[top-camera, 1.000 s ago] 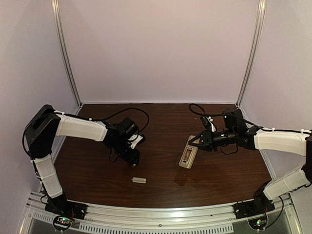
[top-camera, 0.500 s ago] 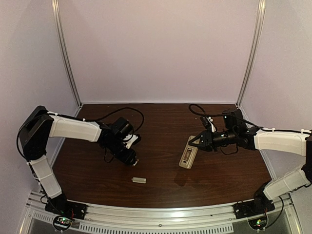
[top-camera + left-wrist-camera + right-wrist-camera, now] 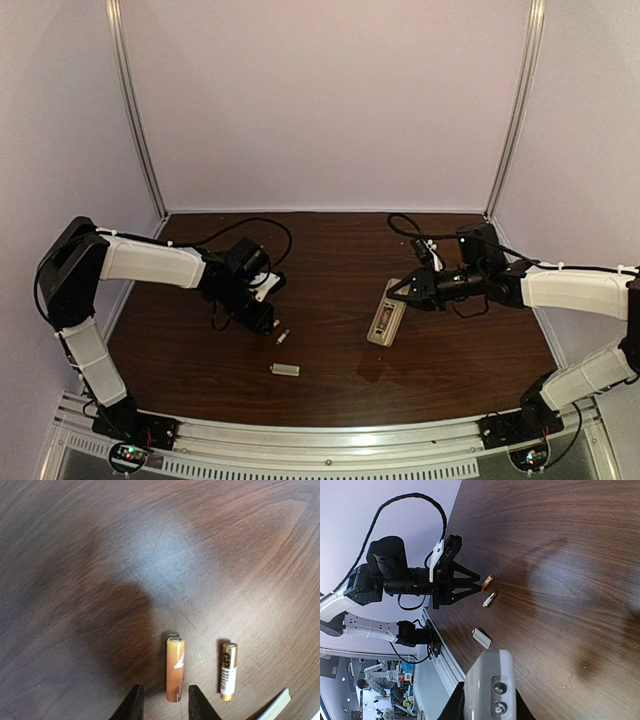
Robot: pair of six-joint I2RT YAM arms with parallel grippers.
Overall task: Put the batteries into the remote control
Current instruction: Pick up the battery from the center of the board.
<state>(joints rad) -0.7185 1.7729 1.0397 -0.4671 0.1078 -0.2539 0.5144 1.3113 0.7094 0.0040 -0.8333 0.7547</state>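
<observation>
Two copper-gold batteries lie side by side on the dark wood table. In the left wrist view, one battery (image 3: 175, 669) has its near end between my left gripper's (image 3: 165, 704) open fingertips, untouched. The other battery (image 3: 228, 671) lies just right of them. In the top view both batteries (image 3: 283, 336) lie just off the left gripper's (image 3: 270, 322) tips. My right gripper (image 3: 402, 292) is shut on the far end of the remote control (image 3: 385, 314), which tilts down with its near end by the table. The right wrist view shows the remote's (image 3: 489, 685) end with the battery bay's contacts between its fingers.
A small flat pale grey plate (image 3: 285, 370) lies on the table in front of the batteries; it also shows in the right wrist view (image 3: 482, 638). Black cables loop behind both arms. White walls enclose the table's back and sides.
My left gripper has drawn back a little to the left, and the two batteries now show on the table beside its tips. The right arm and remote have not moved.
</observation>
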